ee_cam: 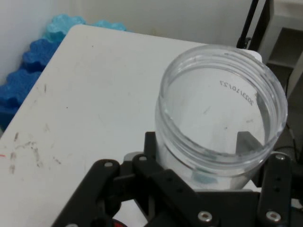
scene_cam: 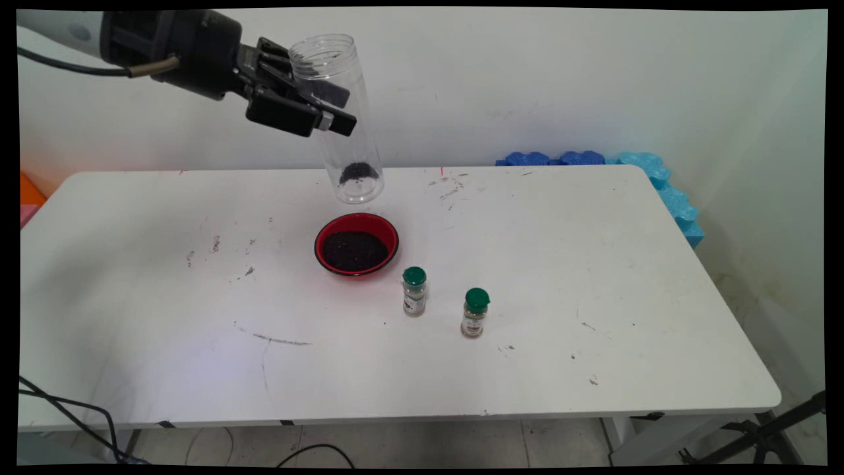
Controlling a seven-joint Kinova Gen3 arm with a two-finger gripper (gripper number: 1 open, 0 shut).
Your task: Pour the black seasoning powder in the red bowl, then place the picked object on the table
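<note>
Gripping a clear jar (scene_cam: 343, 119) between closed fingers (scene_cam: 333, 119), the gripper (scene_cam: 310, 109) hangs it at twelve o'clock above the red bowl (scene_cam: 357, 245), two spice bottles (scene_cam: 414, 291) at five o'clock.

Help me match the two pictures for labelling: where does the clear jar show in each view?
Main view: clear jar upper centre-left, held in the claw above the red bowl.
Hand view: open mouth at right of centre.
Shared landmark: blue foam by the table edge.
</note>
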